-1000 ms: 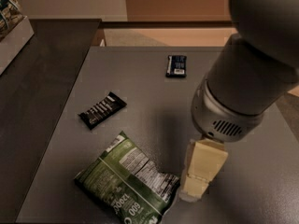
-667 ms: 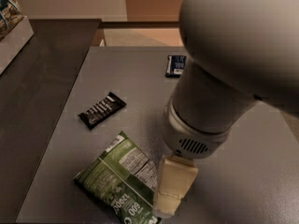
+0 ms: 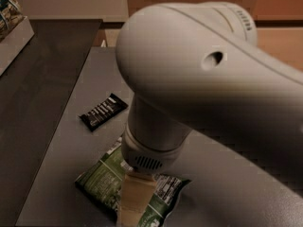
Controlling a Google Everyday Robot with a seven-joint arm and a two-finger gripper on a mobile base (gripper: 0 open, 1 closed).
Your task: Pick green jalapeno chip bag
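Cut off: the gripper [image 3: 135, 203] runs off the bottom edge of the frame, so we do not see its tip.
Grip: we cannot tell how far it is open, nor whether it touches or holds anything.
Gripper place: bottom centre, in front of the bag's middle.
Bag: the green jalapeno chip bag [image 3: 100, 183] lies flat at lower centre-left, partly covered.
Arm: the arm [image 3: 203, 74] fills centre and right, hiding much of the table [image 3: 66, 145].
Bar: a black bar [image 3: 103, 111] lies left of centre, apart from the bag.
Far: a box [image 3: 12, 27] sits at upper left, cropped.
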